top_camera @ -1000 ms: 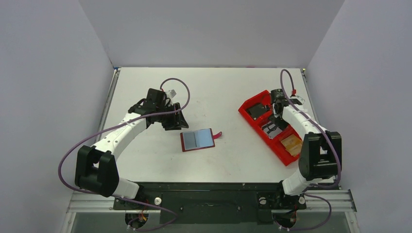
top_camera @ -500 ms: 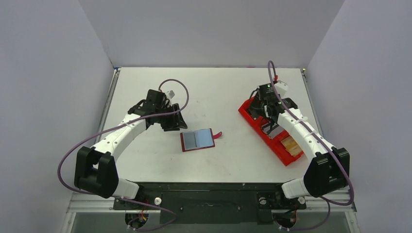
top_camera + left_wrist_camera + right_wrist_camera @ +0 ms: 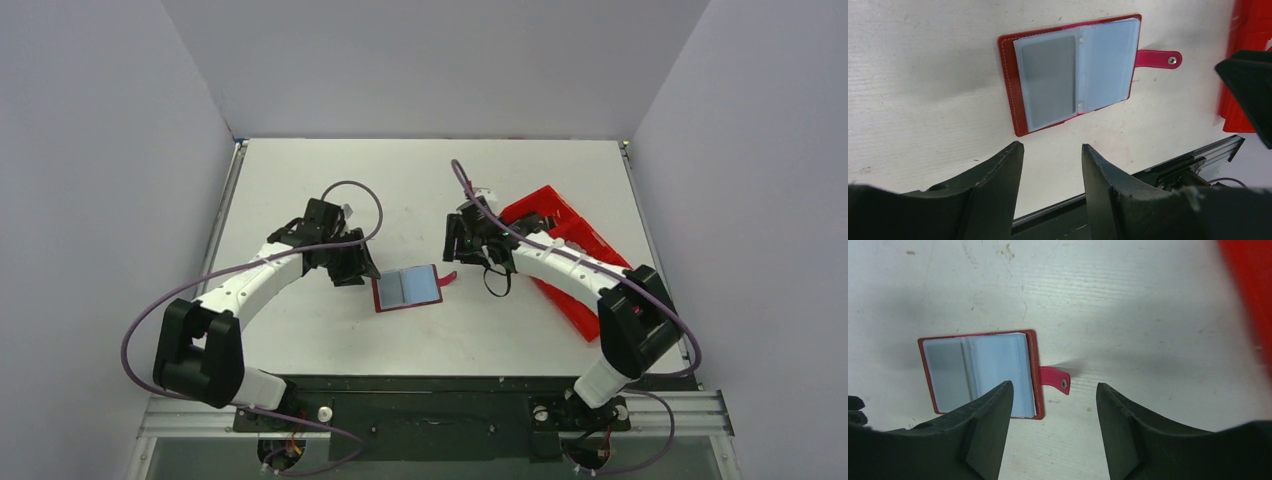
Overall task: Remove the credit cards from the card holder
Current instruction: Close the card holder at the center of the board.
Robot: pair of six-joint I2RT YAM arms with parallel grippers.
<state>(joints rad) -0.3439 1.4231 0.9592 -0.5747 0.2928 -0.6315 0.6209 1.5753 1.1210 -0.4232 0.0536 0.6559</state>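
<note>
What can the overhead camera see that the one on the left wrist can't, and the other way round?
Only the overhead view shows the whole left arm and right arm, with the left pincer and right pincer either side of the card holder, and most of the red tray. Only the left wrist view shows the metal snap on the strap and the holder's white stitching. Both show the holder lying open, untouched, on the table.
</note>
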